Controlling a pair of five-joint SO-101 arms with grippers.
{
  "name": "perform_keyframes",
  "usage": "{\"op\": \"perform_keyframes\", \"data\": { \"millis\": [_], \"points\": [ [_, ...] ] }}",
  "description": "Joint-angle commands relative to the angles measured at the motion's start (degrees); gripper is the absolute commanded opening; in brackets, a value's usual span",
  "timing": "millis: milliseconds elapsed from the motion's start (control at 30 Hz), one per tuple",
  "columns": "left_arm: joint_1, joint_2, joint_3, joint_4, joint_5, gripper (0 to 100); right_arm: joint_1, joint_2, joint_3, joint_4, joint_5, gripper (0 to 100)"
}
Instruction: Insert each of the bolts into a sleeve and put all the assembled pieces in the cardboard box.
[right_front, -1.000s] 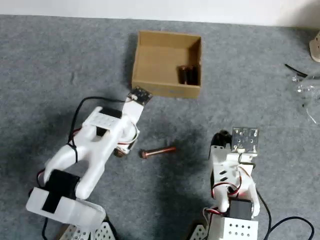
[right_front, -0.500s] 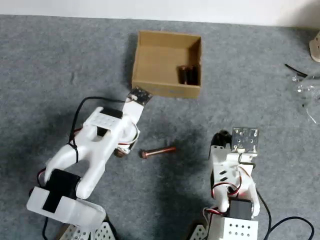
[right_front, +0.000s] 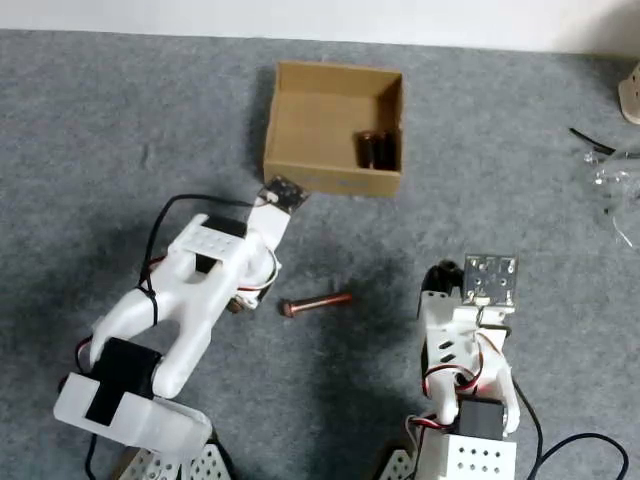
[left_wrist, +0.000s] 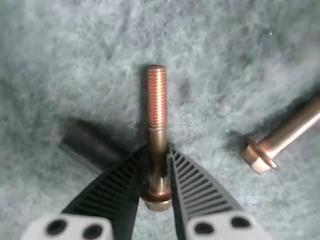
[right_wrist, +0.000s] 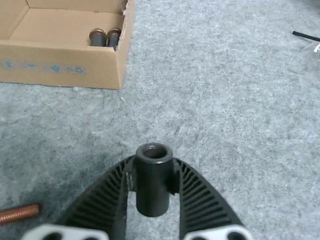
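Left arm (right_front: 200, 290) has shifted only a tiny bit. Its end effector (left_wrist: 156, 151) pinches a bolt (left_wrist: 156, 95) near the head, thread pointing away. To its right, the right end effector (right_wrist: 153, 169) pinches a sleeve (right_wrist: 152, 192), open hole showing.

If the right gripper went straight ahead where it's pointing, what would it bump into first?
Probably nothing: ahead of the right gripper, shut on a short black sleeve, lies bare grey carpet. The brown cardboard box sits off to one side. Its tilt is unclear, so it might touch carpet.
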Motion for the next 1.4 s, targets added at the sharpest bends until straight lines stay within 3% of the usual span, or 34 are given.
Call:
{"op": "perform_keyframes", "data": {
  "millis": [0,167,267,333,567,700,800,900,1033,1367],
  "points": [
    [0.5,-1.5,-1.8,0.3,-0.7,1,0.7,-0.7,2.0,-2.8,-0.5,0.4],
    [0.7,-10.0,-1.8,2.5,-0.9,1,0.7,-0.7,2.0,-2.8,-0.5,0.4],
    [0.7,-16.5,-3.2,7.6,-6.1,1,0.7,-0.7,2.1,-2.8,-0.5,0.4],
    [0.7,-20.3,-4.8,12.3,-13.5,1,0.7,-0.7,2.1,-2.8,-0.5,0.4],
    [-1.8,-27.2,-6.4,30.5,-51.0,1,0.7,-0.7,2.1,-2.8,-0.5,0.4],
    [-8.0,-27.4,-6.4,32.3,-65.8,1,0.7,-0.7,2.1,-2.8,-0.5,0.4],
    [-13.6,-26.1,-6.5,32.3,-72.9,1,0.7,-0.7,2.1,-2.8,-0.5,0.4],
    [-18.2,-22.6,-6.8,27.3,-75.6,1,0.7,-0.7,2.1,-2.8,-0.5,0.4],
    [-21.3,-14.1,-8.4,18.7,-72.6,1,0.6,-0.7,2.1,-2.8,-0.5,0.4],
    [-21.6,10.9,-28.1,20.7,-72.0,1,0.6,-0.7,2.1,-2.8,-0.4,0.4]
  ]
}}
